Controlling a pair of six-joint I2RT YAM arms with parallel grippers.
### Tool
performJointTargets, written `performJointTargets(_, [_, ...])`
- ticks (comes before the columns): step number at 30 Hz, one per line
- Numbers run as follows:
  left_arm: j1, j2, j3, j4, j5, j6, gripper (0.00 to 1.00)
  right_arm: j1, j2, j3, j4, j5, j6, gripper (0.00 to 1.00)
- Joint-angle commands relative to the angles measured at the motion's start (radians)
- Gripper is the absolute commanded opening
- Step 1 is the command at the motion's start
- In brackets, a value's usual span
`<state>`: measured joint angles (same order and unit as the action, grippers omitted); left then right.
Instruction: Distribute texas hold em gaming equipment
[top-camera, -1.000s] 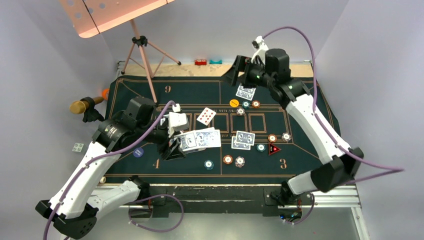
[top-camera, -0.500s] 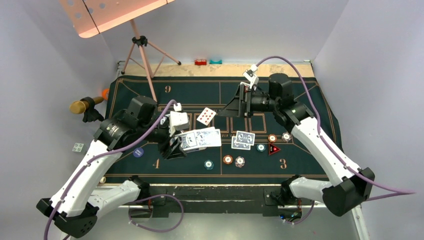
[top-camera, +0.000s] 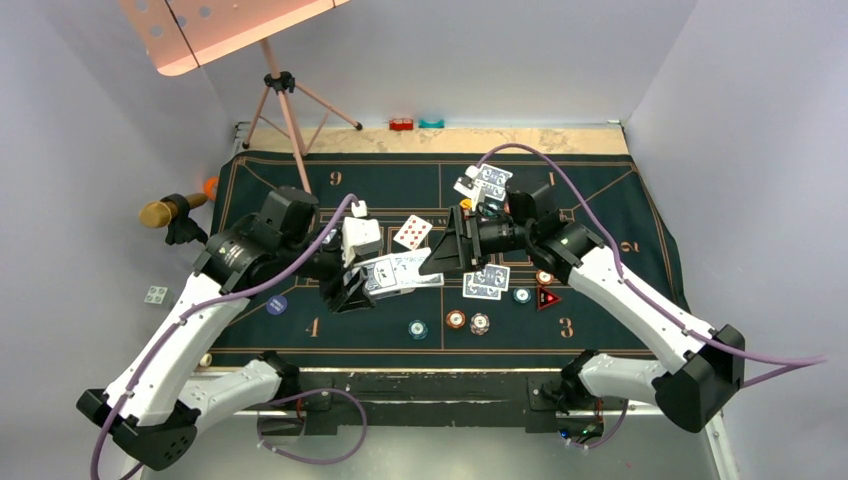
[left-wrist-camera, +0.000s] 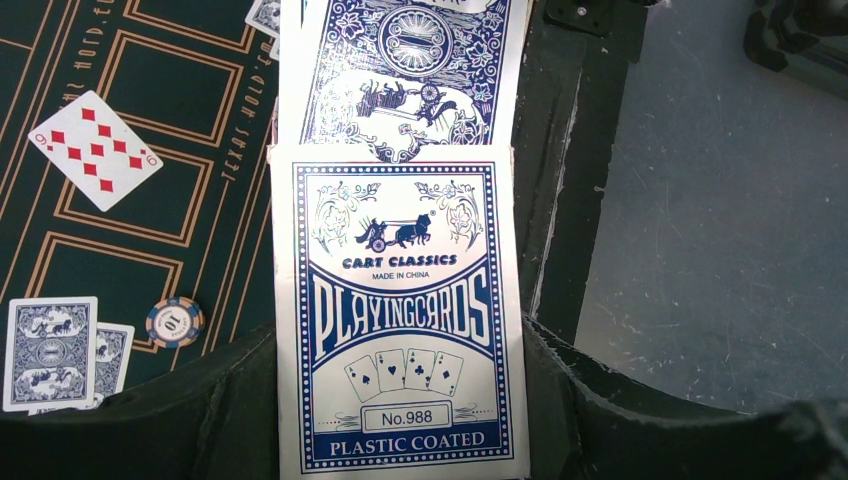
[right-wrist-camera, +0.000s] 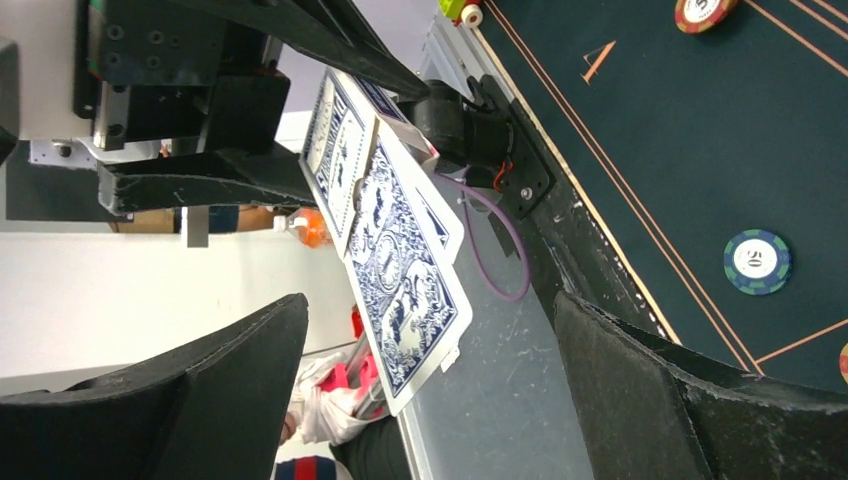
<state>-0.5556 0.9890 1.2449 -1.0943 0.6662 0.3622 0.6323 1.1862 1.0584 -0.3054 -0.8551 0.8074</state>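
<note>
- The left claw (left-wrist-camera: 400, 335) is clamped on the sides of a card box (left-wrist-camera: 400, 300), holding it up over the felt mat (top-camera: 400, 180), a little left of the mat's middle.
- The box is flat and rectangular, white with glossy blue print. Blue-backed cards (left-wrist-camera: 405, 70) with fine scrollwork poke out of its top end.
- The right claw (right-wrist-camera: 430, 300) gapes wide with nothing in it. The protruding cards show between its black fingers, untouched.
- A nine of diamonds (left-wrist-camera: 95, 150) lies face up on the dark green, gold-lined mat, near its middle.
- Round striped chips (top-camera: 456, 320) sit close to the mat's near edge, and a red triangle marker (top-camera: 546, 297) lies further toward the right edge.
</note>
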Motion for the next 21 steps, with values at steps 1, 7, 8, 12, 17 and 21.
performJointTargets(1, [0.009, 0.004, 0.055, 0.051, 0.014, 0.011, 0.00, 0.007, -0.017, -0.025, 0.016, -0.005, 0.029, 0.98])
performJointTargets(7, [0.008, 0.011, 0.065, 0.052, 0.010, 0.008, 0.00, 0.010, -0.023, -0.078, 0.104, -0.010, 0.104, 0.96])
performJointTargets(8, [0.008, 0.012, 0.066, 0.053, 0.010, 0.008, 0.00, 0.010, -0.021, -0.074, 0.099, -0.010, 0.104, 0.93])
performJointTargets(12, [0.009, 0.012, 0.064, 0.052, 0.010, 0.010, 0.00, 0.010, -0.017, -0.036, 0.045, -0.017, 0.080, 0.72])
performJointTargets(17, [0.008, 0.012, 0.061, 0.055, 0.009, 0.009, 0.00, 0.009, -0.025, 0.009, -0.005, -0.012, 0.058, 0.56])
performJointTargets(21, [0.010, 0.008, 0.059, 0.054, 0.007, 0.009, 0.00, 0.008, -0.029, 0.027, -0.031, -0.010, 0.053, 0.45])
